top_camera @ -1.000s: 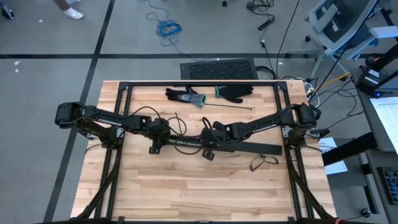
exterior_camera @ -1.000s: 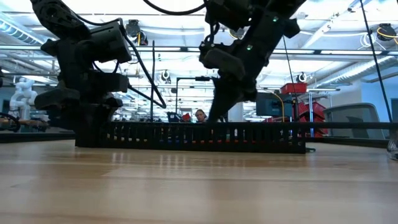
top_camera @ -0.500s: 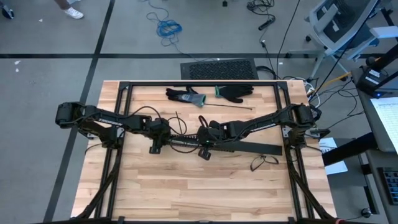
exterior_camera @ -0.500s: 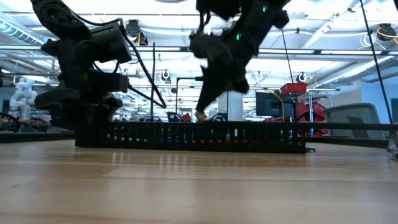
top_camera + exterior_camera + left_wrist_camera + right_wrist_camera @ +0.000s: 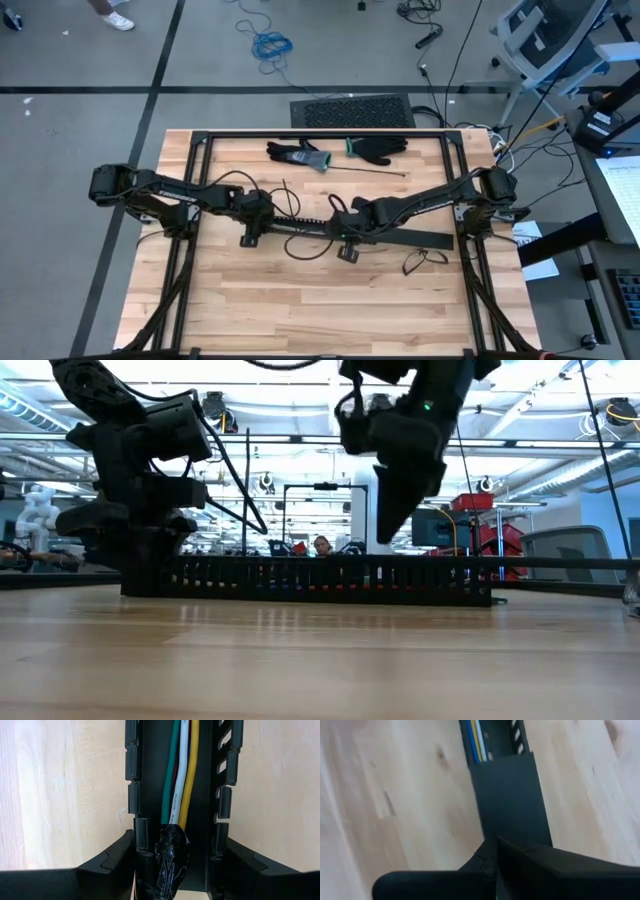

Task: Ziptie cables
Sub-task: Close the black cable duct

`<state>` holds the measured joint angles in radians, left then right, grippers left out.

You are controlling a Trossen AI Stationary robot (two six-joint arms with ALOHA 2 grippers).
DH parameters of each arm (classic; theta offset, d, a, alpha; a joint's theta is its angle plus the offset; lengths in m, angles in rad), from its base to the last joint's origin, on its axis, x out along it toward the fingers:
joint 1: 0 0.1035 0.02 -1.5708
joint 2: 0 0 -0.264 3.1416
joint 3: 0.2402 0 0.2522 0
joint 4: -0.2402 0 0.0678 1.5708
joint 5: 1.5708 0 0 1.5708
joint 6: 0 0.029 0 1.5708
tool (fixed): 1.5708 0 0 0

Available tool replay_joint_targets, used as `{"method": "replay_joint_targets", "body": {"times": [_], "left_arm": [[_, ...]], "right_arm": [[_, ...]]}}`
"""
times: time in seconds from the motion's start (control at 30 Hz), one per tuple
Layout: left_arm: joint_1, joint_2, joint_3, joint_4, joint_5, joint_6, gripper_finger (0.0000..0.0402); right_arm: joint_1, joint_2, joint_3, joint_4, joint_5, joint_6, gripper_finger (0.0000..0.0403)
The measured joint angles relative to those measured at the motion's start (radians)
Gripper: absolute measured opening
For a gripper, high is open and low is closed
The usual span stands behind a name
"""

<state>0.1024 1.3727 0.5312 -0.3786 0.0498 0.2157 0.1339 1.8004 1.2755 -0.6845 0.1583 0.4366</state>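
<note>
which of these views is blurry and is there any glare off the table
Right wrist view: soft with motion smear, the wood grain streaked, the cables in the duct only fuzzy stripes. Left wrist view: crisp. Low view: ceiling lights reflect as pale glare on the table; both arms backlit, dark silhouettes.

Long black slotted duct (image 5: 400,236) lying across the middle of the pale wooden worktop (image 5: 300,300), seen side-on in the low view (image 5: 330,578) with its row of upright slots. Near the far edge, two gloves side by side: grey and black with teal cuff (image 5: 298,154), and all black (image 5: 380,149). Just in front of them, a thin black ziptie (image 5: 365,173) lying flat. Eyeglasses (image 5: 424,260) near the right edge. Beyond the far edge, a dark ribbed mat (image 5: 350,110) on the grey floor, plus a coil of blue cable (image 5: 268,45). Office chair (image 5: 545,35) at top right.
</note>
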Motion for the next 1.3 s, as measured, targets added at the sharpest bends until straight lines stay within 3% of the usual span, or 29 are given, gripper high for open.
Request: {"method": "replay_joint_targets", "body": {"times": [0.27, 0.67, 0.97, 1.3], "left_arm": [[0.000, 0.000, 0.000, 0.000, 0.000, 0.000, 0.0214], [0.000, 0.000, 0.000, 0.001, 0.000, 0.000, 0.0214], [0.000, 0.000, 0.000, 0.000, 0.000, -0.001, 0.0214], [0.002, 0.000, 0.001, -0.005, 0.011, -0.096, 0.0348]], "right_arm": [[-0.010, 0.019, -0.098, 0.112, 0.006, 0.017, 0.0000], [-0.041, 0.087, -0.100, 0.294, -0.001, 0.011, 0.0000], [-0.065, 0.030, -0.112, 0.390, -0.018, 0.061, 0.0000], [-0.066, -0.078, -0.108, 0.393, 0.024, 0.089, 0.0000]]}}
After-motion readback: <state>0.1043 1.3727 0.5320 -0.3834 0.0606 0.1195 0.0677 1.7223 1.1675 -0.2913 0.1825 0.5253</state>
